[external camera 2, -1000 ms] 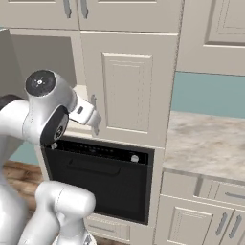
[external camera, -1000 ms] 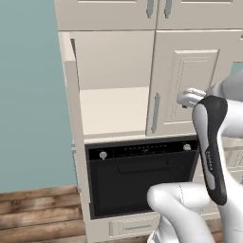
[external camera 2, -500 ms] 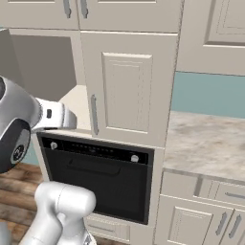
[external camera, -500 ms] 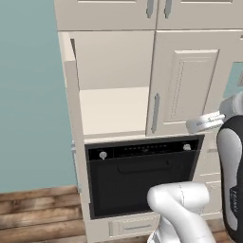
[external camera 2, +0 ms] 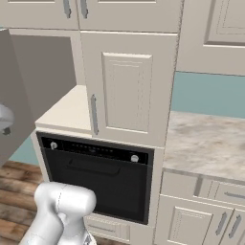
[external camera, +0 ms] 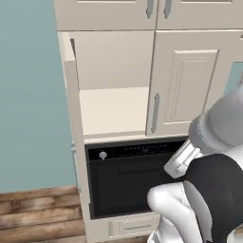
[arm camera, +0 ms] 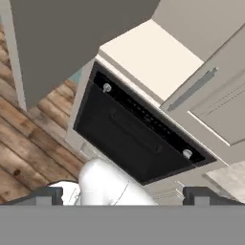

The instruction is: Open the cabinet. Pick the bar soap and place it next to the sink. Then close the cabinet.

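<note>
While the cabinet (external camera: 142,85) stands with its left door (external camera: 71,118) swung open, the arm has withdrawn, jaws apart; no soap visible inside.

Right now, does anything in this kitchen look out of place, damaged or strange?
Nothing looks damaged or spilled. The cabinet has its left door swung open and its right door shut. The shelf inside is bare: I see no bar soap there. The oven below is closed and looks normal.
</note>
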Tool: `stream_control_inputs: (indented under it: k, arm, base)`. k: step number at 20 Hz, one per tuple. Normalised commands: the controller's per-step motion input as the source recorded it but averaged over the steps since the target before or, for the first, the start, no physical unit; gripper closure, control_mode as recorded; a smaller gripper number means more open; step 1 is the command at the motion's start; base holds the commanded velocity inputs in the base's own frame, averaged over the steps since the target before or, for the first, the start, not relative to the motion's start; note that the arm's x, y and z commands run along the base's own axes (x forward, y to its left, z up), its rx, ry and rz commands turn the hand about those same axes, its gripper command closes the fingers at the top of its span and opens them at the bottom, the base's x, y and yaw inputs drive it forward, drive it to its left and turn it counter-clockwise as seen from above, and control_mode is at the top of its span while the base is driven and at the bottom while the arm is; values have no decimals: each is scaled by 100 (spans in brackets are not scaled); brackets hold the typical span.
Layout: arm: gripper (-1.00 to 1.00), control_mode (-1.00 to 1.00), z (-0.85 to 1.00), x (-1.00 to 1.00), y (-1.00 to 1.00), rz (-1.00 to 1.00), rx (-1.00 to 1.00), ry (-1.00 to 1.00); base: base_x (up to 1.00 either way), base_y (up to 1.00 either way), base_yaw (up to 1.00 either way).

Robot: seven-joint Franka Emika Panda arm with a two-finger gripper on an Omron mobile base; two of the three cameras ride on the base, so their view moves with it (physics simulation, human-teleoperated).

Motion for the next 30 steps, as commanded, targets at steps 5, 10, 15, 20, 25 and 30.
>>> stream_control_inputs:
  k: [5,10,15,20,25,30]
  arm:
    - [-100,-100,0,-57,72,32,-39,-1]
    - [-100,-100,-11,-31,78,32,-36,-2]
    - [-100,-100,-35,0,100,28,-34,-3]
    - [-100,-100,-43,14,100,22,-29,0]
    - [-100,-100,-60,95,96,5,-23,6]
    - [-100,-100,-64,100,78,0,-18,6]
  base:
    - [0,0,0]
    - [0,0,0]
    - [0,0,0]
    - [0,0,0]
    - [0,0,0]
    - [0,0,0]
